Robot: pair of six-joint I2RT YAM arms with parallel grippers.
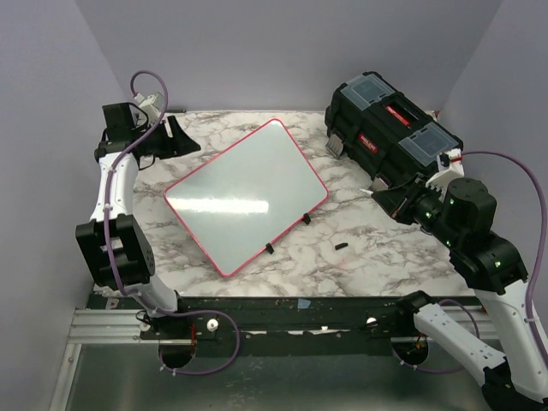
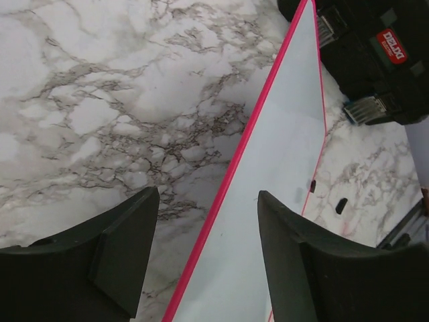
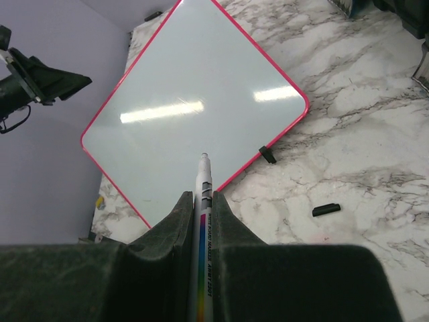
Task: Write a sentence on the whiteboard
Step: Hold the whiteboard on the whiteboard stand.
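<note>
The whiteboard (image 1: 244, 193) lies flat on the marble table, turned diagonally, with a red-pink rim and a blank white face. No sentence shows on it. It also shows in the left wrist view (image 2: 275, 201) and the right wrist view (image 3: 194, 87). My right gripper (image 3: 202, 196) is shut on a white whiteboard marker (image 3: 203, 176) whose tip points at the board's right corner from above. In the top view the right gripper (image 1: 383, 199) hovers right of the board. My left gripper (image 2: 208, 194) is open and empty above the board's far left edge (image 1: 177, 137).
A black toolbox (image 1: 390, 128) stands at the back right, close to the board's far corner, and shows in the left wrist view (image 2: 375, 54). A small black piece (image 1: 340, 247) lies on the table right of the board. Black clips (image 1: 306, 219) sit on the board's near edge.
</note>
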